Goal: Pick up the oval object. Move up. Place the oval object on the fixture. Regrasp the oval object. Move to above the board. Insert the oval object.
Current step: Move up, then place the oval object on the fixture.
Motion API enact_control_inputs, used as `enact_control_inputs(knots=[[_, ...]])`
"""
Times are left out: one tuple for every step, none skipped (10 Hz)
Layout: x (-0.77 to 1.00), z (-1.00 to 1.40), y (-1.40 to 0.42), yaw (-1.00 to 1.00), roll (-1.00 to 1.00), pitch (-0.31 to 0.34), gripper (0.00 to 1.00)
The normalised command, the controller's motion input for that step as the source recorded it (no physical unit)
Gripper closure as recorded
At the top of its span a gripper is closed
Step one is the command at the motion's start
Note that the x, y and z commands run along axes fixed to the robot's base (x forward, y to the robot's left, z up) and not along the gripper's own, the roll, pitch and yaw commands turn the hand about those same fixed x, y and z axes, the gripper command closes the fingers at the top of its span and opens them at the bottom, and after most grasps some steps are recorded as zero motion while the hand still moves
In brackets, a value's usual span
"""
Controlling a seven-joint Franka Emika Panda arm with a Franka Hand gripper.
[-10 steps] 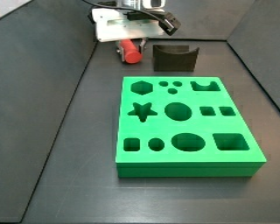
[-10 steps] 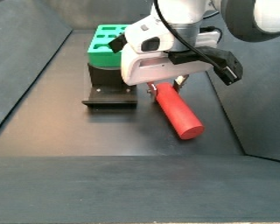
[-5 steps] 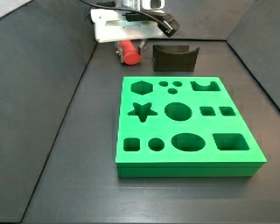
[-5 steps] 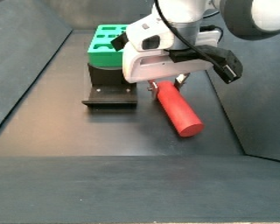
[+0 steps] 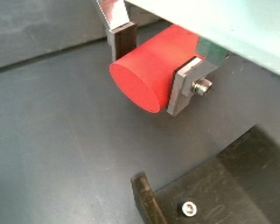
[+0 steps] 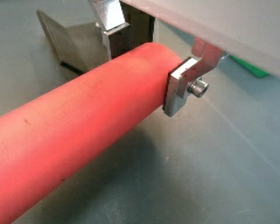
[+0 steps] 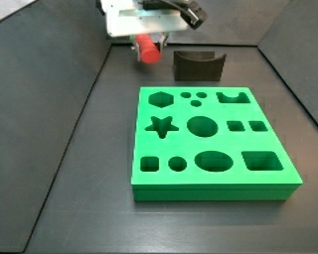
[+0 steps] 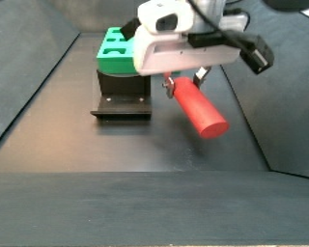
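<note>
Oval object (image 6: 90, 114) between tool (image 6: 149, 54) fingers (clamped)

2 side views facing opposite ways across the board (image 7: 213, 139), 2 wrist views close behind the end effector (image 5: 154, 66)

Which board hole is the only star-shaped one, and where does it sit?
The star hole sits on the board's left edge, midway along, beside the large round hole. The claw holds the oval object beyond.
</note>
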Motion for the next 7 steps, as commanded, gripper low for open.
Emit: enact_control_inputs(knots=[[-0.03,0.3,0.01,0.0,-0.12,0.035,1.0],[0.0,1.0,0.0,0.0,0.0,0.0,1.0],[0.0,1.0,0.0,-0.02,-0.01,-0.007,1.0],[-0.01,1.0,-0.01,-0.01,-0.03,0.014,1.0],[-0.01,1.0,-0.01,-0.01,-0.04,0.021,1.0],[-0.02,1.0,-0.01,0.0,-0.08,0.027,1.0],[-0.02,1.0,-0.01,0.0,-0.09,0.029,1.0]])
